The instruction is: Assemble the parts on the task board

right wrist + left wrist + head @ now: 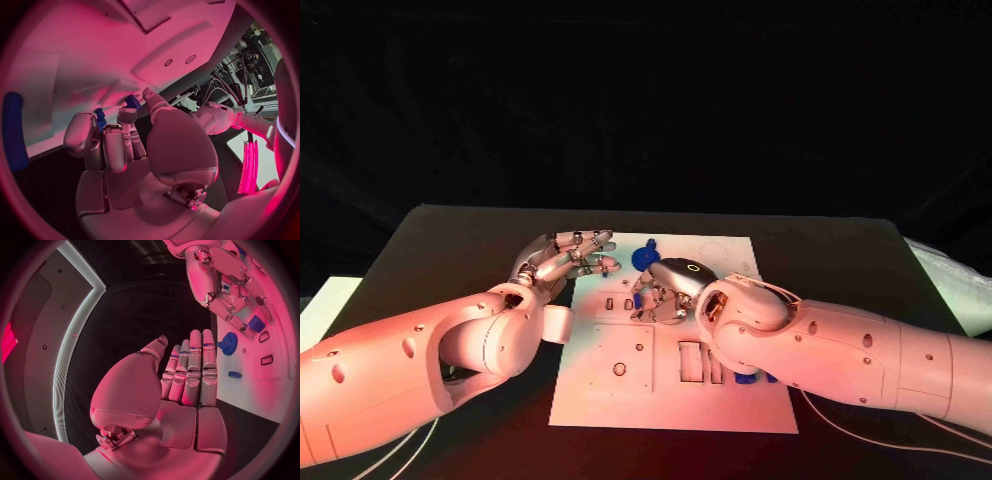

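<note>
The white task board (pixel 733 400) lies mid-table. My right hand (pixel 669 288) is bent down over the board's middle, its fingertips (pixel 128 116) curled on a small blue part (pixel 635 300) that sits against the board (pixel 75 55); the part (pixel 99 117) shows between the fingers. A blue gear (pixel 643 258) stands on the board just beyond that hand, and the gear (pixel 228 343) lies close to my left fingertips. My left hand (pixel 568 256) hovers at the board's far left edge. It is flat, with fingers (pixel 194 370) stretched out and nothing in it.
A small blue piece (pixel 234 374) and a blue block (pixel 256 323) lie on the board (pixel 262 395) near the gear. Another blue piece (pixel 747 378) peeks out under my right forearm. A long blue part (pixel 14 130) sits at the board's side. Black table (pixel 459 250) surrounds the board.
</note>
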`<state>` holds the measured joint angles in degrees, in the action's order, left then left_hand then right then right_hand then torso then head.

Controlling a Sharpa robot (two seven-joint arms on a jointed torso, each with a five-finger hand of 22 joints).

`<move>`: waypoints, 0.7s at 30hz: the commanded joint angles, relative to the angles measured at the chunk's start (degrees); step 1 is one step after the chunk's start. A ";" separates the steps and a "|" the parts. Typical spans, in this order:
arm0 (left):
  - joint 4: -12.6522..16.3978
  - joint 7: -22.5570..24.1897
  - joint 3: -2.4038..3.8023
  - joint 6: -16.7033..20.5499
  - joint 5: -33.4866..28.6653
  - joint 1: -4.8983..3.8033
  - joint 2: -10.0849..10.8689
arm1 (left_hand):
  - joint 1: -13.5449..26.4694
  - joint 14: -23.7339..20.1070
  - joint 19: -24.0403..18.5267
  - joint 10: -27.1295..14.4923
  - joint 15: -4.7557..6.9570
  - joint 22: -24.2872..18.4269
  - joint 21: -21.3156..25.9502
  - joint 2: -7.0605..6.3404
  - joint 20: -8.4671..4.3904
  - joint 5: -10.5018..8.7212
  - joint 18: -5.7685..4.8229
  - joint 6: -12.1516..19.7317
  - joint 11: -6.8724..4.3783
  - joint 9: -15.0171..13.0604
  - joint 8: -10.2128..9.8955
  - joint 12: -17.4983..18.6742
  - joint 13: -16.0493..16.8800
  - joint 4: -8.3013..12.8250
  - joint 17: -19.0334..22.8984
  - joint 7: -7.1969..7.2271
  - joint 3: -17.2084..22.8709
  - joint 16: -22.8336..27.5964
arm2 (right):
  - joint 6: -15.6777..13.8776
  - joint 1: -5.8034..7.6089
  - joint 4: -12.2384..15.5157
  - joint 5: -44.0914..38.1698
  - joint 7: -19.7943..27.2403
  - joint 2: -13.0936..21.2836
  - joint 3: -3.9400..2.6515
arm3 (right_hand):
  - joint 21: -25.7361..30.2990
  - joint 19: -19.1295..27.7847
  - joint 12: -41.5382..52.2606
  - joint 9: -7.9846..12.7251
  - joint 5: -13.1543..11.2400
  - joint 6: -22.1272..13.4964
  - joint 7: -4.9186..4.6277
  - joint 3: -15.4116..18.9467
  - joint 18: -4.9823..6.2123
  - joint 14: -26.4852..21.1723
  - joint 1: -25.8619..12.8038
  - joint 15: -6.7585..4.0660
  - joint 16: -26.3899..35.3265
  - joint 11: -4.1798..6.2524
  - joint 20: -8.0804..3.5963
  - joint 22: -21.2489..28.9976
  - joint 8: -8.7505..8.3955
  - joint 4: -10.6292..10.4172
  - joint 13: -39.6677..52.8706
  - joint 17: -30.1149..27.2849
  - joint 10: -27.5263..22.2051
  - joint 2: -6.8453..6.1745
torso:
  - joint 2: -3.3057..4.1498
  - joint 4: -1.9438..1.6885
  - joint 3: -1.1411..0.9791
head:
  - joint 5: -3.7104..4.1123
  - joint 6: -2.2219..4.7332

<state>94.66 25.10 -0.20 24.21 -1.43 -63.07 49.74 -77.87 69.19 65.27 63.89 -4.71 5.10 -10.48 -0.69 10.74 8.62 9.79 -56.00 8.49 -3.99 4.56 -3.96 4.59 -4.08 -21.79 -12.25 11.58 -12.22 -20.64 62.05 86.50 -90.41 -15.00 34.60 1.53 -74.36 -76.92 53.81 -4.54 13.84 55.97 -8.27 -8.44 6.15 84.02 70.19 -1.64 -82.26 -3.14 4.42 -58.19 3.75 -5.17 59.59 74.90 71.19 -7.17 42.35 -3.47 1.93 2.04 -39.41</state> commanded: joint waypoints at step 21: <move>-2.96 -41.60 0.06 -12.73 37.45 -4.09 -0.16 | 10.40 18.61 15.82 11.81 7.48 30.25 -34.78 -2.32 -8.04 -3.29 -1.80 -7.66 -7.06 -4.70 6.19 -21.24 19.66 -10.06 -59.19 6.87 -8.52 -69.10 | -5.92 8.73 11.50 32.61 20.40 19.60 -1.41 | 0.64 0.51 1.90 0.19 3.30 -1.63 -0.30 1.30 -0.05 3.29 5.66 0.51 0.98 -0.19 0.38 0.48 0.90 1.30 0.94 2.54 0.11 3.14 | -3.20 0.74 -1.07 | -1.37 -0.56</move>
<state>92.00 -3.17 -0.15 18.05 23.54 -66.90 49.91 -67.83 84.06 81.31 76.02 2.65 33.59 -43.65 -3.32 2.69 5.51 8.85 -63.69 1.42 -8.40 10.38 -24.10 23.19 -13.76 -74.93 -5.63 3.72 -80.38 -26.61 70.51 97.88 -66.41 2.31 53.82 0.10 -73.70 -76.41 55.46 -4.28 16.87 53.89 -8.52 -7.20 6.15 84.03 75.35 -1.22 -81.37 -3.45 4.94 -57.64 4.46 -4.10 60.49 74.94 70.92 -4.17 40.01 -2.93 1.13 0.83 -39.73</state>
